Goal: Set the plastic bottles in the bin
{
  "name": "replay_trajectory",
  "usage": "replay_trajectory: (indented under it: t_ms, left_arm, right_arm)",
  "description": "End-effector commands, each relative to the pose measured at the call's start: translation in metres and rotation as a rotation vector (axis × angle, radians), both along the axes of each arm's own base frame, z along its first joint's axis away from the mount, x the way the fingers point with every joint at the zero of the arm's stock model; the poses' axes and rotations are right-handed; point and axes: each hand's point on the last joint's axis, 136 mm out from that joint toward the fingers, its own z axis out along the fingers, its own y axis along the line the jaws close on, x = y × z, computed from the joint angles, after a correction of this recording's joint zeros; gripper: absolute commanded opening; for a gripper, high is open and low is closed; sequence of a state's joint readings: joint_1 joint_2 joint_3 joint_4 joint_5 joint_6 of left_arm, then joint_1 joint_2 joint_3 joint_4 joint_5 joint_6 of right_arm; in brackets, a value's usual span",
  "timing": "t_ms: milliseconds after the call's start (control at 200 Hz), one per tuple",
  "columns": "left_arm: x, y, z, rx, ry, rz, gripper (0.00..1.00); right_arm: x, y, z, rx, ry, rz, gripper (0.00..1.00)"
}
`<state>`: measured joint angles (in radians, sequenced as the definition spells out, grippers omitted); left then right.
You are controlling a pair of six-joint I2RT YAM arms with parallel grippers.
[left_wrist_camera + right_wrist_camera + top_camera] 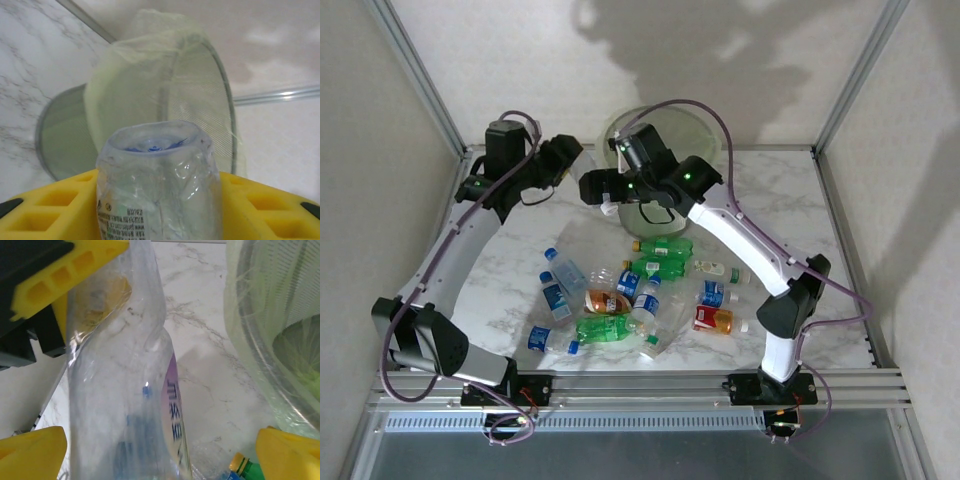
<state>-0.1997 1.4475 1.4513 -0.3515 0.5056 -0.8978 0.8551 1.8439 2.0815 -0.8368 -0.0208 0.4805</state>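
left fingers [50, 205] clamped on 1 clear bottle [157, 180] | right fingers [287, 455] spread wide either side, no contact | bottle long axis runs out along left fingers, bin [200, 85] near at 12 o'clock | right arm nearer | other bottles [640, 290] on worktop [510, 270], 6 o'clock of bin

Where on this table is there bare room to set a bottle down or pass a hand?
Bare marble lies right of the right arm, out to the frame rail, and a smaller patch sits between the left arm and the plastic bottles. The centre, around those bottles, is crowded.
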Motion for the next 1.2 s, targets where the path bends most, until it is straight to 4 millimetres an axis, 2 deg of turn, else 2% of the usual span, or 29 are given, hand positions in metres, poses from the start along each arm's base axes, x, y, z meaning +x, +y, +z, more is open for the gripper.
replay_trajectory:
  t_ms: [0,205,521,896,926,1071,1126,1197]
  left_arm:
    - [-0.013,-0.008,0.039,-0.02,-0.107,-0.058,0.52]
    - [-0.018,-0.009,0.043,-0.028,-0.116,-0.063,0.52]
    - [-0.017,-0.018,0.049,-0.068,-0.13,-0.066,0.51]
    - [-0.011,-0.022,0.048,-0.08,-0.137,-0.056,0.53]
    - [-0.011,-0.022,0.048,-0.081,-0.136,-0.057,0.56]
    - [-0.008,-0.022,0.054,-0.079,-0.16,-0.044,0.84]
    - [-0.008,-0.021,0.06,-0.073,-0.181,-0.034,0.99]
    - [-0.006,-0.017,0.067,-0.061,-0.201,-0.019,1.0]
  right_arm:
    - [-0.005,0.004,0.005,0.014,0.014,0.044,0.92]
    - [-0.011,0.009,0.013,0.058,0.013,0.079,0.81]
    - [-0.023,0.013,0.014,0.114,0.026,0.133,0.73]
    - [-0.02,-0.001,0.03,0.123,-0.03,0.072,0.58]
    - [-0.019,-0.003,0.032,0.123,-0.034,0.065,0.57]
    - [-0.017,-0.008,0.04,0.128,-0.061,0.04,0.52]
    - [-0.016,-0.011,0.043,0.132,-0.07,0.029,0.51]
    - [-0.013,-0.015,0.047,0.135,-0.084,0.012,0.51]
